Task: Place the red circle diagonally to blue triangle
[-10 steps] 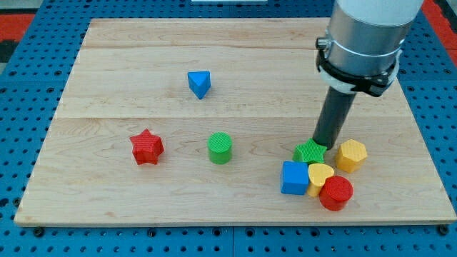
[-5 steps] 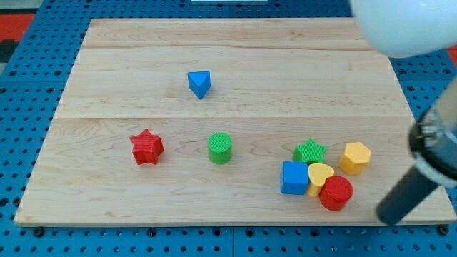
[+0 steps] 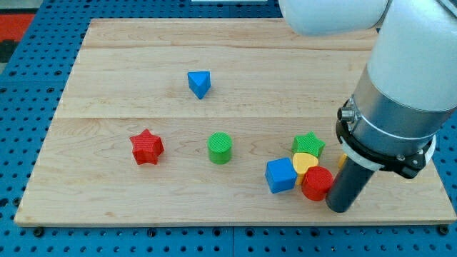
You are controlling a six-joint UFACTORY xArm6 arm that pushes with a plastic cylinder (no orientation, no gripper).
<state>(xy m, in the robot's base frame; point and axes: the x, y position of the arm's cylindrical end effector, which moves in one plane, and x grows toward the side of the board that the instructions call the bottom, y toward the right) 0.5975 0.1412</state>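
The red circle (image 3: 315, 183) lies near the board's bottom right, touching the yellow heart (image 3: 306, 162) and close to the blue cube (image 3: 280, 175). My tip (image 3: 339, 207) sits right against the red circle's right side, slightly below it. The blue triangle (image 3: 200, 83) lies far off toward the view's upper left, alone on the board.
A green star (image 3: 308, 144) sits just above the yellow heart. A yellow block (image 3: 342, 161) is mostly hidden behind the arm. A green cylinder (image 3: 220, 148) and a red star (image 3: 147, 147) lie to the left. The wooden board (image 3: 107, 193) rests on a blue pegboard.
My tip swung from above the green star round to the right and came in at the red circle's right side. The red circle, yellow heart, blue cube and green star shifted left.
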